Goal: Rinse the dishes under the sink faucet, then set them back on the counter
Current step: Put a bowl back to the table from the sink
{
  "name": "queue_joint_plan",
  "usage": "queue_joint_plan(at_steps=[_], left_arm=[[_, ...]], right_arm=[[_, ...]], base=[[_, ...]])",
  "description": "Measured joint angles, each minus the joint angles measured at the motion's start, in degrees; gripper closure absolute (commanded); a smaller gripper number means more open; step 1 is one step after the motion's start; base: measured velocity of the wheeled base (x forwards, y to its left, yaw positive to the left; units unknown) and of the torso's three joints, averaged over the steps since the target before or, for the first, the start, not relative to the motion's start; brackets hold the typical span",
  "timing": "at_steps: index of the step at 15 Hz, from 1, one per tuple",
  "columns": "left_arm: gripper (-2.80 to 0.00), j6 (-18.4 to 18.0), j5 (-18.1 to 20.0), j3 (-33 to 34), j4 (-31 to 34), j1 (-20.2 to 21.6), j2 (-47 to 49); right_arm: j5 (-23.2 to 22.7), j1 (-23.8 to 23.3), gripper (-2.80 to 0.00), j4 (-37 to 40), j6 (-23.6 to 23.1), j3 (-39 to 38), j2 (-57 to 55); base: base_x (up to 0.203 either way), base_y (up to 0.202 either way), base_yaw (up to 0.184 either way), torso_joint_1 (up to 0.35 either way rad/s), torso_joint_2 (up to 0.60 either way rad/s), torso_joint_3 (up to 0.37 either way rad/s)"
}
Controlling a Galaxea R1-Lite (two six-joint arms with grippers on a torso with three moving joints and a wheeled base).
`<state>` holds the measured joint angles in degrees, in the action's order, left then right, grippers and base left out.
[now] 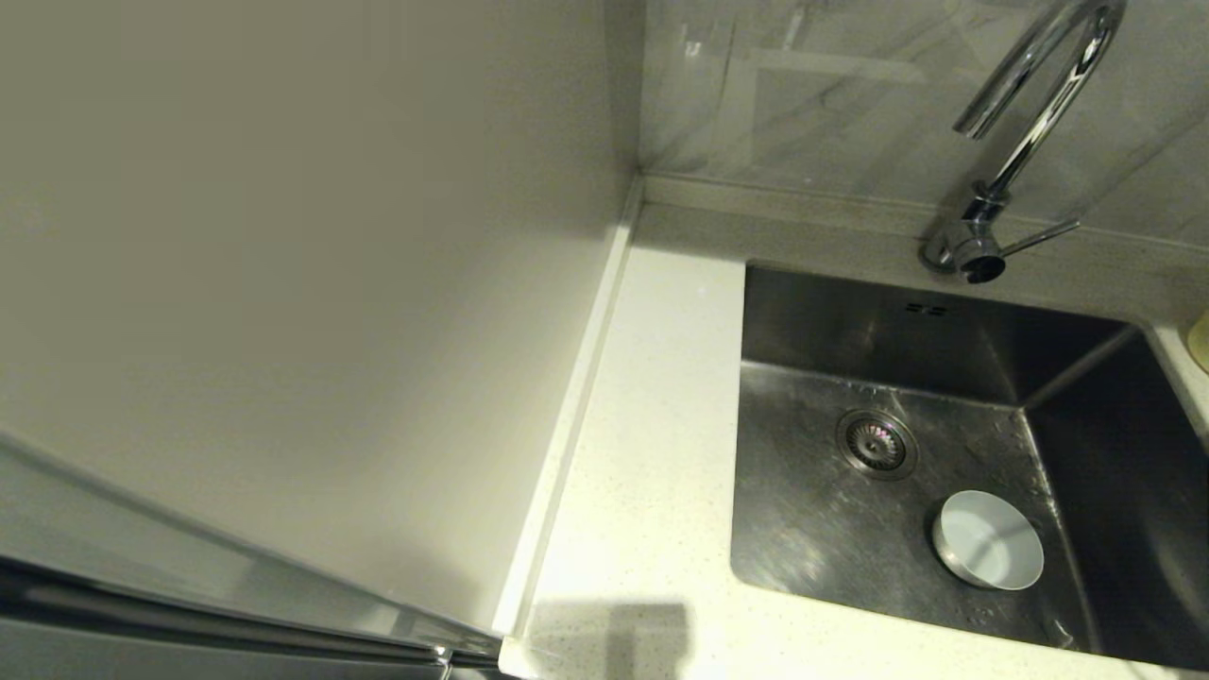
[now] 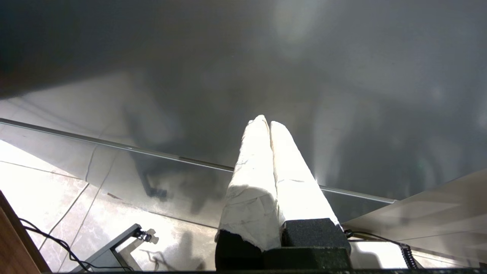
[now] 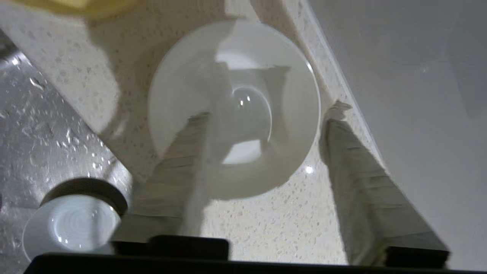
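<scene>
In the right wrist view a white bowl (image 3: 243,57) sits upright on the speckled counter (image 3: 266,224). My right gripper (image 3: 266,114) is open around its near side. One of its fingers (image 3: 179,167) is over the bowl's inside and the other stands just outside the rim, so nothing is gripped. A pale bluish-white bowl (image 1: 988,540) lies in the steel sink (image 1: 850,321), right of the drain (image 1: 876,442). A pale yellow bowl (image 1: 1201,342) shows at the counter's far right edge. The chrome faucet (image 1: 1030,123) curves over the sink. My left gripper (image 2: 269,122) is shut, parked low.
A cream wall panel (image 1: 283,283) closes off the left side of the counter strip (image 1: 652,453). A grey wall (image 3: 418,114) runs close beside the white bowl. Water drops cover the sink floor (image 3: 38,125). The faucet lever (image 1: 1039,236) points right.
</scene>
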<state>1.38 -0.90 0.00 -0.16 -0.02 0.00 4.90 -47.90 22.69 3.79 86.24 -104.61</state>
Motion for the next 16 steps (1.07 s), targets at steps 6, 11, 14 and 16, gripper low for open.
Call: queue_joint_plan(at_steps=[6,11,14,16], left_arm=[[0.00,0.0,0.0,0.0,0.0,0.0,0.0],[0.00,0.0,0.0,0.0,0.0,0.0,0.0],[0.00,0.0,0.1,0.0,0.0,0.0,0.0],[0.00,0.0,0.0,0.0,0.0,0.0,0.0]], right_arm=[[-0.9,1.6,-2.80,-0.7,-1.0,-0.4,2.7],[-4.8,15.4,-2.80,1.9,-6.4,-6.2,11.9],[-1.6,28.3,-2.80,6.1,-6.7,-7.9,15.0],[3.2,33.2,-2.80,8.0,-6.6,-11.4,15.2]], base=[[0.000,0.000,0.000,0.000,0.00,0.000],[0.000,0.000,0.000,0.000,0.00,0.000],[0.000,0.000,0.000,0.000,0.00,0.000],[0.000,0.000,0.000,0.000,0.00,0.000]])
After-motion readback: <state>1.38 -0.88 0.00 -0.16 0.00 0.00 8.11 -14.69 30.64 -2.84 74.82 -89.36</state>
